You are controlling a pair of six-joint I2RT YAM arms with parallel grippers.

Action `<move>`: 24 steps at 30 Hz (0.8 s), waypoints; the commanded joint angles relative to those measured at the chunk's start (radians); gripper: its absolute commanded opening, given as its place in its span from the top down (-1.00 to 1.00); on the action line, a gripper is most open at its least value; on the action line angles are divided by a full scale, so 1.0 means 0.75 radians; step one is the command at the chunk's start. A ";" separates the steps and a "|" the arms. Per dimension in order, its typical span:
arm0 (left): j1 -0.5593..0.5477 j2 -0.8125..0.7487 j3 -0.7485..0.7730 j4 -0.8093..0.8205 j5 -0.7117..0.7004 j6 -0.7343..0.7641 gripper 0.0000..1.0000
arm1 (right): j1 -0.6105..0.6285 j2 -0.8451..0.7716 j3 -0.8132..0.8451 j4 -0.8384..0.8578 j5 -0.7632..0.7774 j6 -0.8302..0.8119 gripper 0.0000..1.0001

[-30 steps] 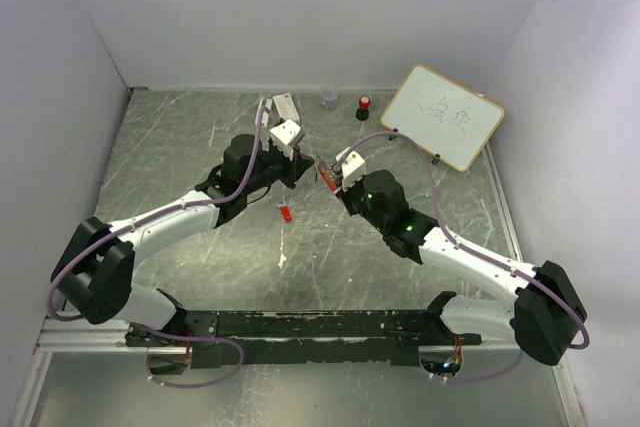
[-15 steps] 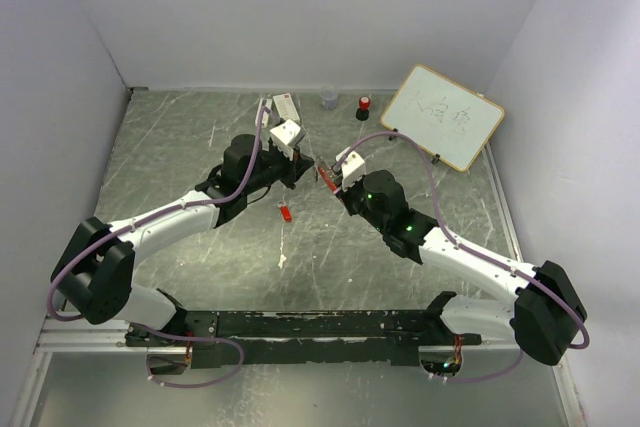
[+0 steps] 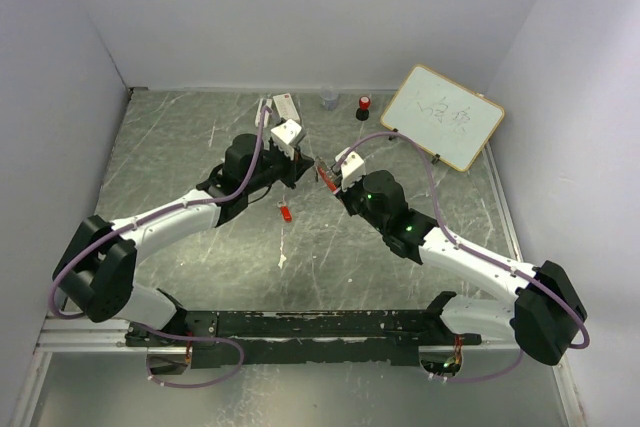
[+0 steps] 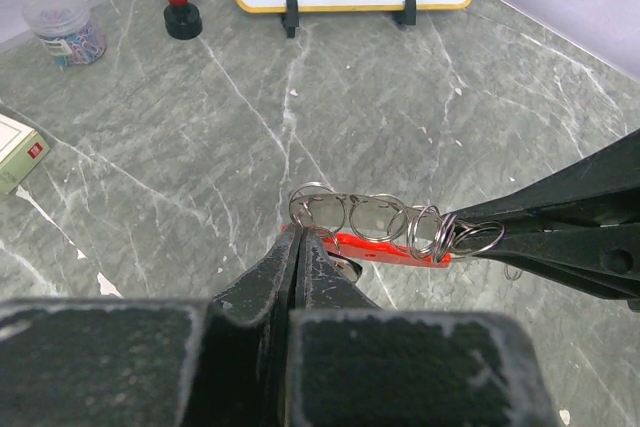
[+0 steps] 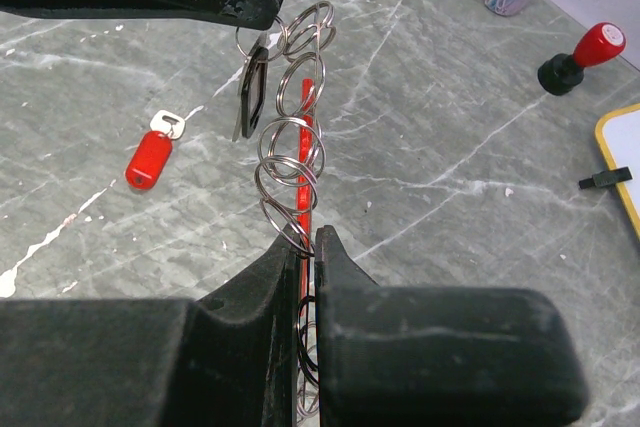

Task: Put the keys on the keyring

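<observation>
- In the top view, the keyring (image 3: 322,173) was too small to resolve into separate rings.
- In the left wrist view, the red fob (image 4: 385,247) lay largely hidden behind the rings and the left gripper (image 4: 298,235).
- In the right wrist view, the keyring's lower end was concealed between the fingers of the right gripper (image 5: 306,242).
- The black-tagged key (image 5: 250,95) hung edge-on, and its blade could not be made out.
- The whiteboard (image 5: 622,162) was cut off at the right edge, and the box (image 4: 15,152) at the left edge.

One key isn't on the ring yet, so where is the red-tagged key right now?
In the top view the red-tagged key lies loose on the table near the centre, just below and left of the keyring.
</observation>
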State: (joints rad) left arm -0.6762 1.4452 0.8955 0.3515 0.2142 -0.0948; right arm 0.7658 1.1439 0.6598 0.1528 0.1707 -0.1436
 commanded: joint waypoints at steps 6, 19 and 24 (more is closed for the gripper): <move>-0.011 0.014 0.062 0.010 -0.046 -0.011 0.87 | 0.011 -0.018 -0.012 0.056 0.003 -0.017 1.00; -0.009 0.028 0.068 -0.001 -0.052 -0.004 0.86 | 0.016 -0.029 -0.016 0.058 0.003 -0.021 1.00; -0.010 0.037 0.072 -0.011 -0.070 0.002 0.87 | 0.016 -0.033 -0.019 0.059 0.005 -0.020 1.00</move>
State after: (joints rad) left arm -0.6762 1.4643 0.9085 0.3470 0.1844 -0.0948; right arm 0.7727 1.1439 0.6598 0.1528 0.1715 -0.1505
